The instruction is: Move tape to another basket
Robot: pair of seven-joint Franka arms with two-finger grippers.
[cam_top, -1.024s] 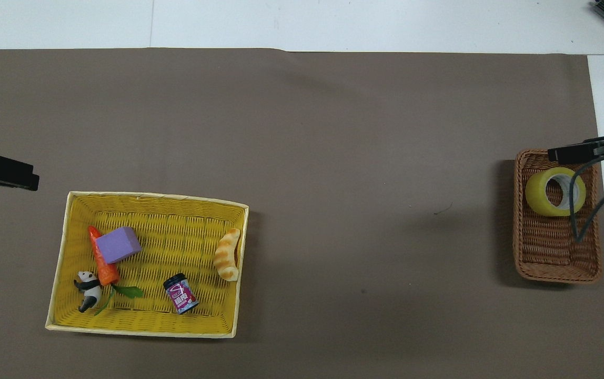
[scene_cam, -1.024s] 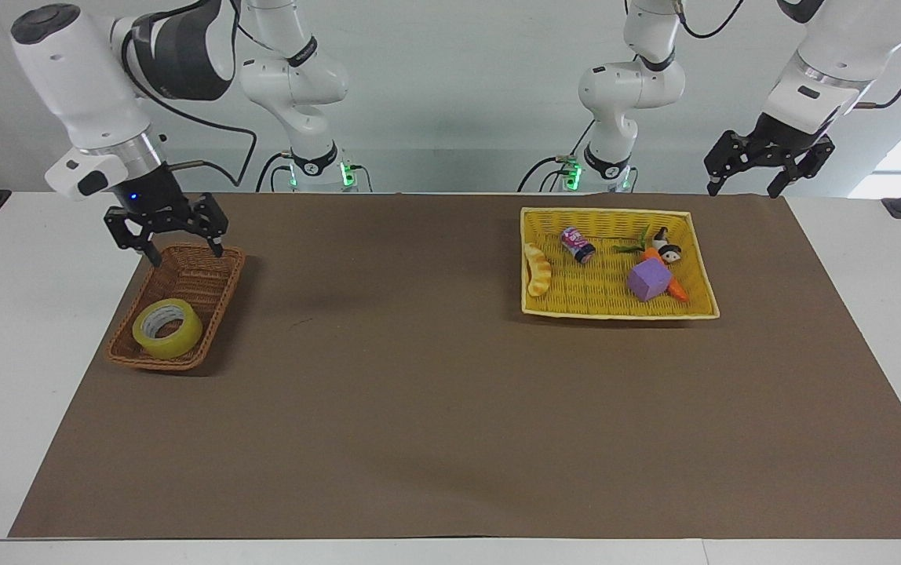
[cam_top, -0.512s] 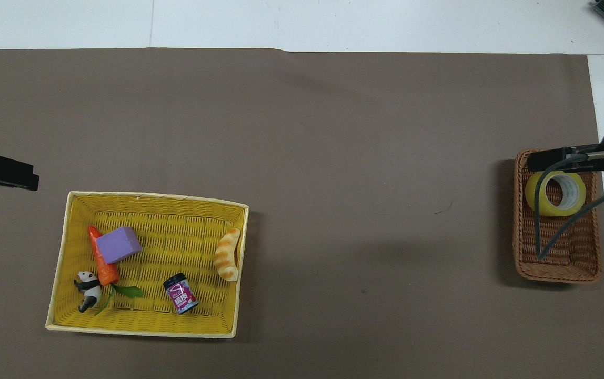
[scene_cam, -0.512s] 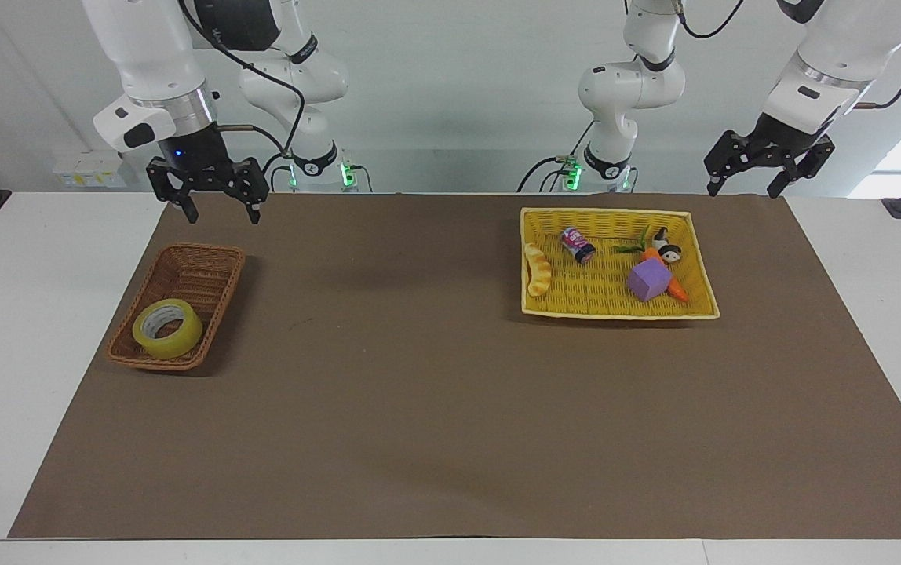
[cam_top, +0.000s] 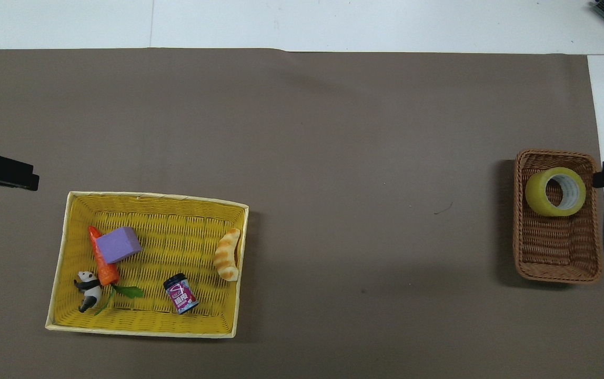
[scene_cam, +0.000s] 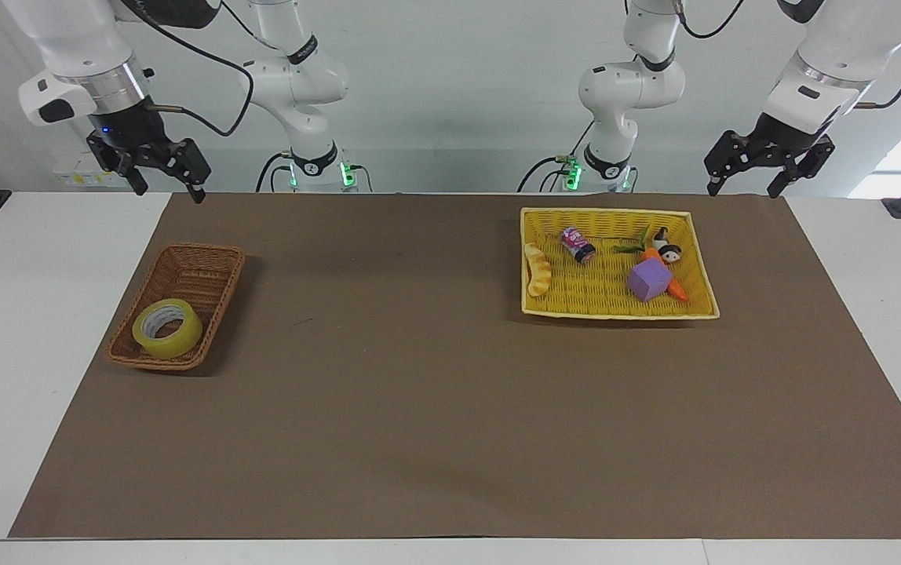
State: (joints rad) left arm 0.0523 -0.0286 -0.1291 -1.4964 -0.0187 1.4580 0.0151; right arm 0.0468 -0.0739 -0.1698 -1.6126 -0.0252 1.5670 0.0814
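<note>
Right pincer, fingers spread and empty, hangs high over the bench edge at the right arm's end. Left pincer, likewise spread and empty, waits raised over the left arm's end. The tape lies in the brown basket. The yellow tray-basket holds a purple cube.

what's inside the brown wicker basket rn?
Only the yellow tape roll, lying flat at the end of the brown wicker basket farther from the robots. The weave under the roll is covered; its other end is bare.
</note>
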